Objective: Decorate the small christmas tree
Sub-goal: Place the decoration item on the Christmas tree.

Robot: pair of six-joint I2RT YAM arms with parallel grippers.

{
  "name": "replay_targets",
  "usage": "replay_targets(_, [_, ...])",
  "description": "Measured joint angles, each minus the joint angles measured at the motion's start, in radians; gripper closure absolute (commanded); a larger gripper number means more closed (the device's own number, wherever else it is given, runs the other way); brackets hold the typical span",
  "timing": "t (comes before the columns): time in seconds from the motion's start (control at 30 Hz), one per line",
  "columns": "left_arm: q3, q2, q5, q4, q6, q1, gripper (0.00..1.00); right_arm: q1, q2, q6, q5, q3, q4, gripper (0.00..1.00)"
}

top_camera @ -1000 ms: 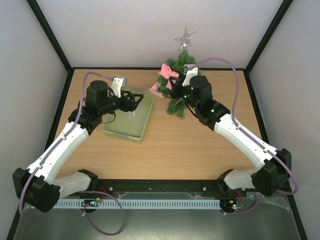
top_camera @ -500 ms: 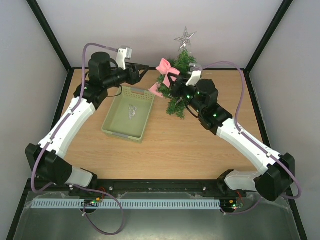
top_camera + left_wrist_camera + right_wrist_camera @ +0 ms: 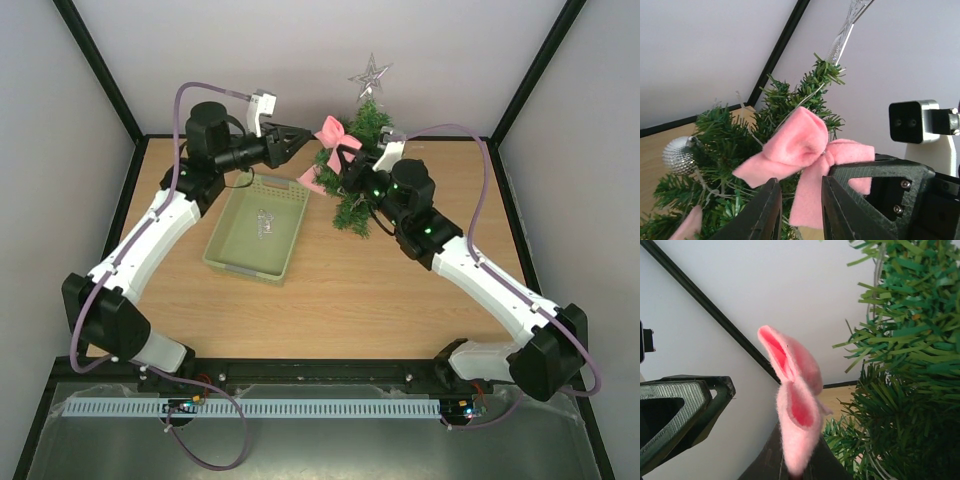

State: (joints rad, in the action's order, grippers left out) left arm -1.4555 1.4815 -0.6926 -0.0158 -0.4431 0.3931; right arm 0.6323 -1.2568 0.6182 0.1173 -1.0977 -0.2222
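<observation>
- Small christmas tree stands upright at the far edge of the table, right of centre. A silver star tops it, and a silver ball hangs among its branches.
- Nearer the arm bases and left of the tree sits a pale green basket. A few small clear trinkets lie on its floor.
- Right gripper reaches up in front of the tree. Its jaws are pressed together on the lower tail of a pink bow, which stands just beside the upper branches.
- Left gripper hangs above the basket's far rim, pointing right at the bow. Its jaws are narrowly parted, and the bow's tail shows in the gap. Whether they touch it cannot be told.
- Bare wood runs from the basket and tree to the near edge. Walls rise at the left, right and far edges.
</observation>
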Motion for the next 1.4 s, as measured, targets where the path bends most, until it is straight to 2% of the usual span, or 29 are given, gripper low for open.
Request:
replay_targets(0.2, [0.000,0.048,-0.038,-0.077,-0.052,0.007,0.84,0.000,-0.012,0.031,-0.021,0.003,0.000,0.98])
replay_targets(0.6, [0.000,0.133,-0.045,-0.200,-0.139,0.051,0.86,0.000,-0.032,0.037,-0.068,0.003,0.014,0.97])
replay_targets(0.97, [0.004,0.179,-0.039,-0.226,-0.149,0.070,0.84,0.000,-0.041,0.028,-0.093,0.001,0.051,0.78])
replay_targets(1.2, [0.004,0.191,-0.028,-0.225,-0.130,0.080,0.83,0.000,-0.037,-0.008,-0.105,-0.009,0.097,0.71])
replay_targets(1.4, [0.018,0.194,-0.013,-0.223,-0.117,0.080,0.82,0.000,-0.015,-0.039,-0.116,-0.012,0.135,0.71])
